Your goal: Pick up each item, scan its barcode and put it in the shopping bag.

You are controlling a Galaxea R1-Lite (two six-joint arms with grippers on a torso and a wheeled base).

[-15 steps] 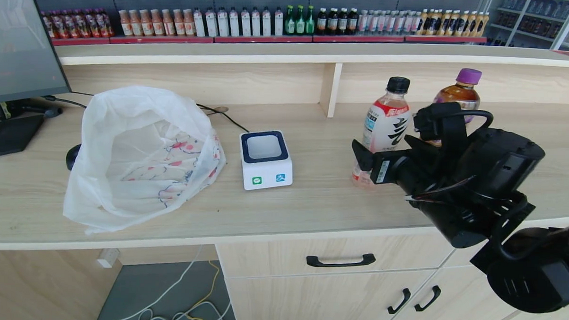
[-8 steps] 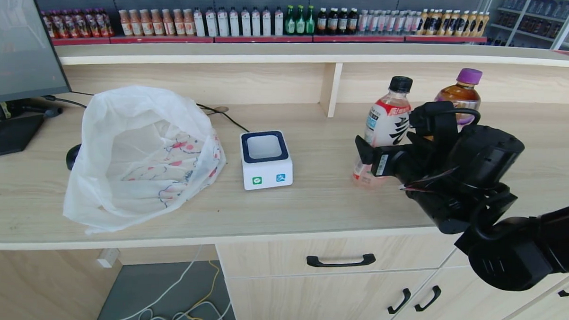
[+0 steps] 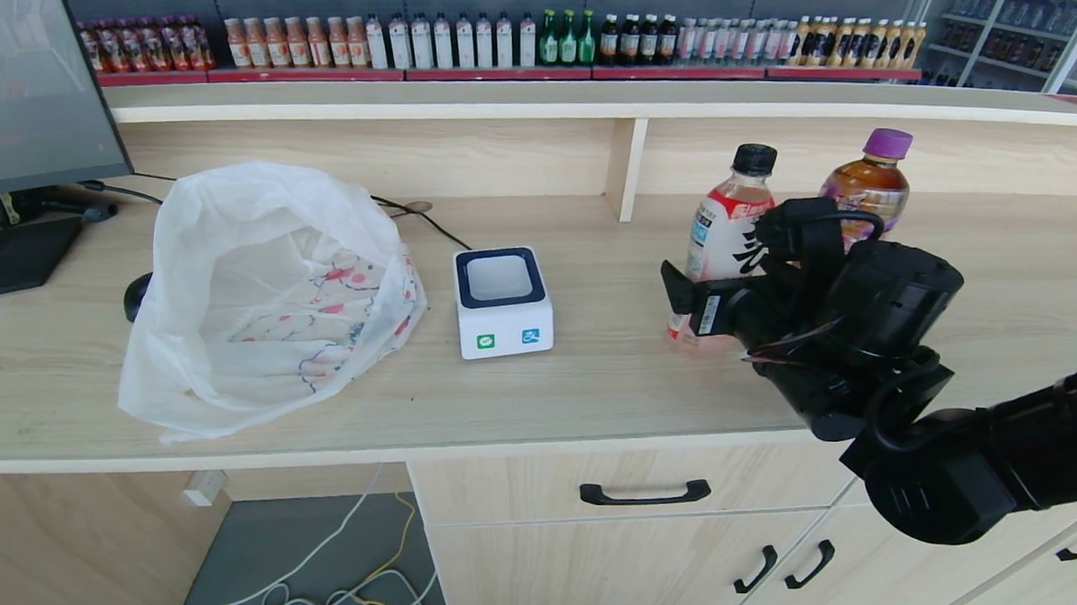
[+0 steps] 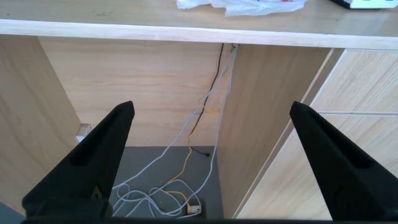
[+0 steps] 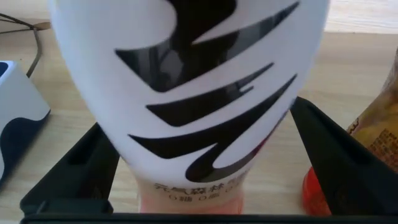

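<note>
A clear bottle with a black cap and white label [image 3: 725,228] stands upright on the wooden counter [image 3: 590,376], right of the scanner. My right gripper [image 3: 714,286] is open and straddles its lower body, one finger on each side. In the right wrist view the bottle [image 5: 199,93] sits close between the fingers of that gripper [image 5: 199,180]. A purple-capped bottle of brown drink [image 3: 870,184] stands just behind and to the right. The white shopping bag [image 3: 270,293] lies open on the counter's left. My left gripper [image 4: 211,155] hangs open below counter height.
A white scanner box [image 3: 501,301] with a dark-framed window sits between the bag and the bottles. A monitor [image 3: 36,79] stands at the far left. A raised shelf [image 3: 599,108] runs behind the counter. Loose cables [image 4: 186,186] lie on the floor under it.
My right arm has moved forward and left, bringing its open fingers closer around the black-capped bottle. The bottle, bag and scanner have stayed put.
</note>
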